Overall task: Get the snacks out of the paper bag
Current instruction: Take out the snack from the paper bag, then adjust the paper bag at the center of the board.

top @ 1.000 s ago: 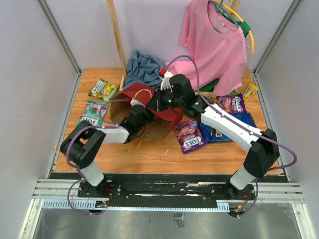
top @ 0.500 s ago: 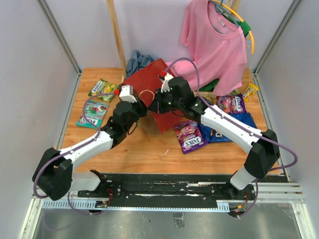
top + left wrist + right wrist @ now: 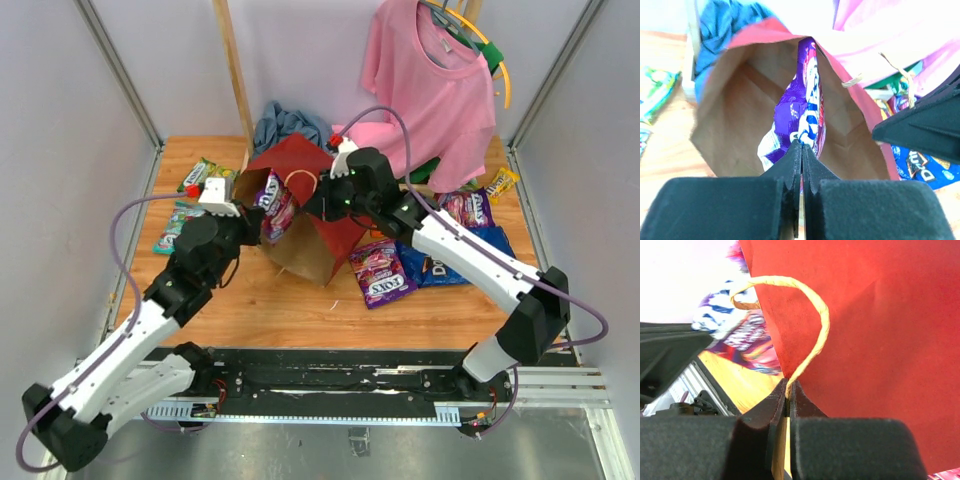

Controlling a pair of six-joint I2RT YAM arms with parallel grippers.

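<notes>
Inspecting from above: the tall brown kraft paper bag with dark red sides sits tilted, its mouth toward my left gripper. That gripper is clamped on a glossy purple candy packet at the mouth. My right gripper pinches the thin twine handle.

Left wrist view: the left gripper bites only the packet's lower edge. If the packet snags on the bag wall, I judge it may slip free.

Right wrist view: the right gripper holds the twine alone. The twine could slide or tear from the bag, and the bag would then drag along with the packet.
</notes>
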